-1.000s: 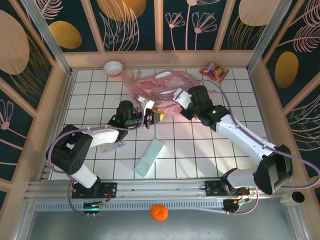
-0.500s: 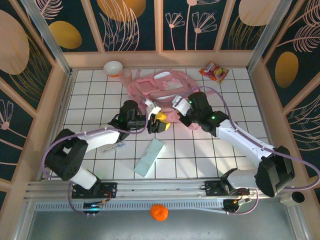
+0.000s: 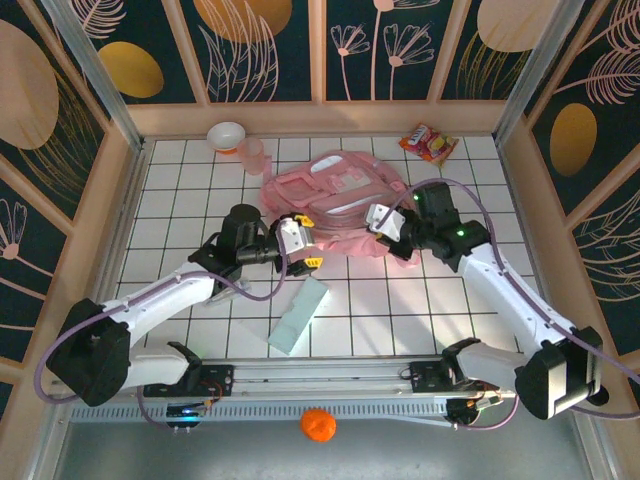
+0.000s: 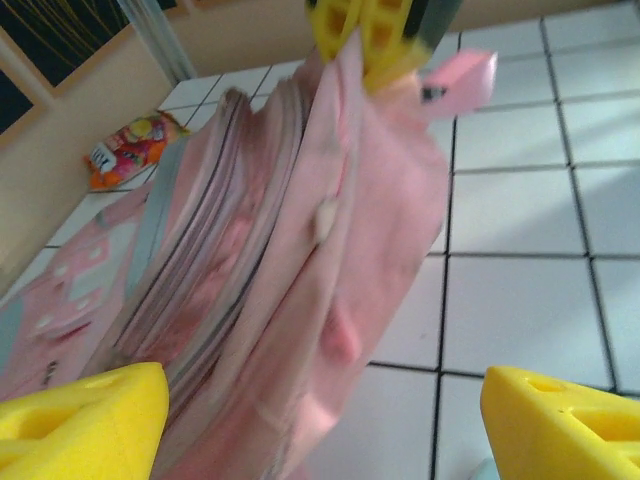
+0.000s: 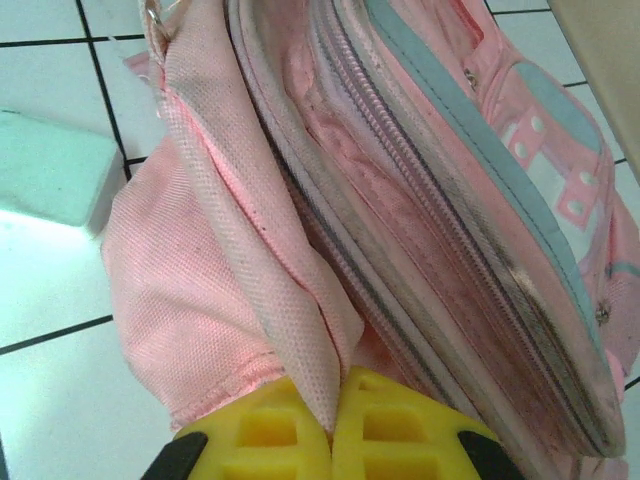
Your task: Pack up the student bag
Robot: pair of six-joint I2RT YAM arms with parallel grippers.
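The student bag (image 3: 335, 195) is a big soft pink backpack lying on the white tiled table at centre back. My right gripper (image 3: 385, 222) sits at the bag's right near corner, shut on a fold of its pink fabric (image 5: 300, 330). In the right wrist view the two yellow fingertips (image 5: 335, 425) press together on that fold, beside the zip lines. My left gripper (image 3: 306, 243) is at the bag's left near edge, jaws wide apart. In the left wrist view the bag (image 4: 290, 260) lies between and beyond its yellow fingers (image 4: 80, 420), ungripped.
A light teal box (image 3: 299, 314) lies near the table's front centre. A white bowl (image 3: 227, 134) and a pink cup (image 3: 254, 152) stand at the back left. A snack packet (image 3: 428, 143) lies at the back right. An orange ball (image 3: 318, 424) rests below the front rail.
My left gripper has opened and let go of the bag's edge. My right gripper has shifted right and nearer, keeping its hold, and the bag now lies flatter.
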